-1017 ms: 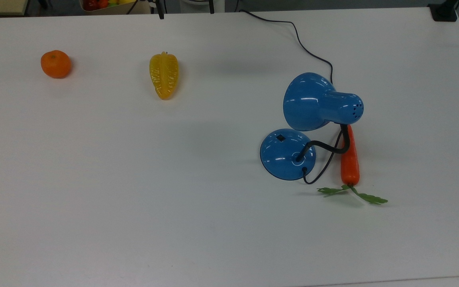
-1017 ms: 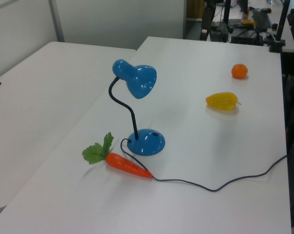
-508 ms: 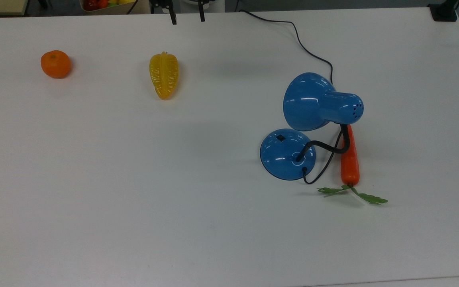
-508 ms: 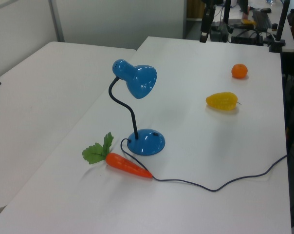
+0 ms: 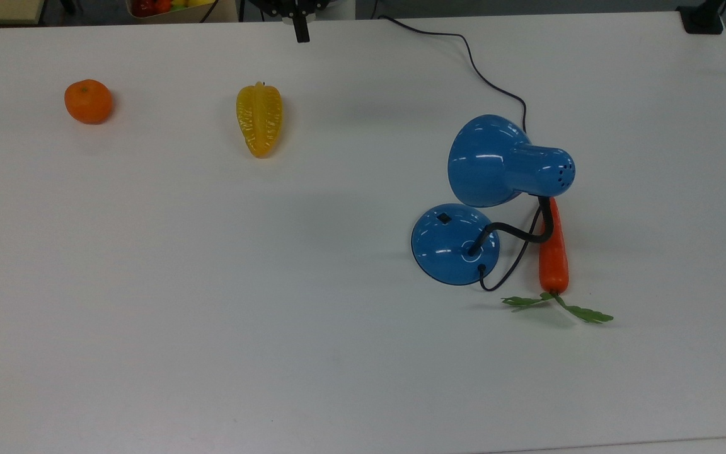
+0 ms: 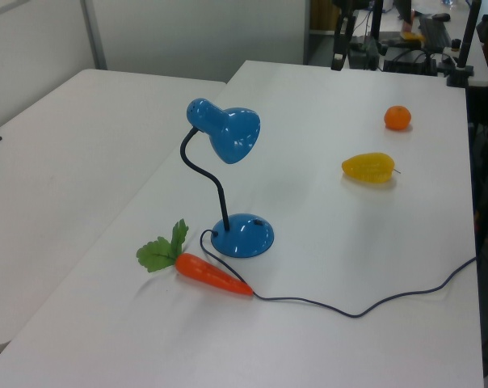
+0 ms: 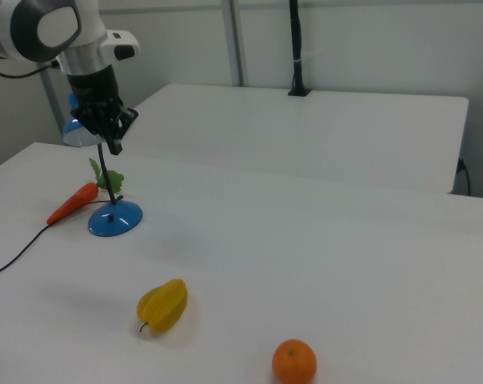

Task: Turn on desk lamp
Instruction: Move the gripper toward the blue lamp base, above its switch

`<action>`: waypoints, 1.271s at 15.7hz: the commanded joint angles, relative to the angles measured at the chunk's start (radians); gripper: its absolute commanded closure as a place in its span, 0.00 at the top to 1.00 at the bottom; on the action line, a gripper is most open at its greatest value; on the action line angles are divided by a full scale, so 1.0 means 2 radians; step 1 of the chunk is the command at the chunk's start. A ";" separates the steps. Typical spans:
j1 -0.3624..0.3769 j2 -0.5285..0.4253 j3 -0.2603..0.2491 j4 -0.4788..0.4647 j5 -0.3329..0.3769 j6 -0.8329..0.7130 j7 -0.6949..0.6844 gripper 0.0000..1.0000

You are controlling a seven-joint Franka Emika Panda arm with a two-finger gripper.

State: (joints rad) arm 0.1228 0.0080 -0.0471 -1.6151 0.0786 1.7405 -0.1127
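the lamp stands on the white table, its round base just beside a carrot in the top view, with its cord trailing toward the table's far edge. the gripper hangs over that far edge, well apart from the lamp, its fingers pressed together. a starfruit and an orange lie toward the top view's left.

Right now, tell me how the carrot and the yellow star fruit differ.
The carrot is orange-red with green leaves at one end; the star fruit is plain yellow with ridges. The carrot is long and thin, the star fruit short and plump. The carrot lies beside the desk lamp, partly under its neck and shade in the top view; the star fruit lies apart from it, nearer the orange. Both lie flat on the white table.
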 commanded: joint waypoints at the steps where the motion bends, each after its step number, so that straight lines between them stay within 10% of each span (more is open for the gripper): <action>1: 0.006 -0.002 -0.002 -0.013 0.014 0.019 -0.005 0.00; 20: 0.046 0.032 0.011 -0.064 0.018 0.097 -0.135 0.00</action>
State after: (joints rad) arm 0.1812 0.0764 -0.0214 -1.6738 0.1090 1.8087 -0.3535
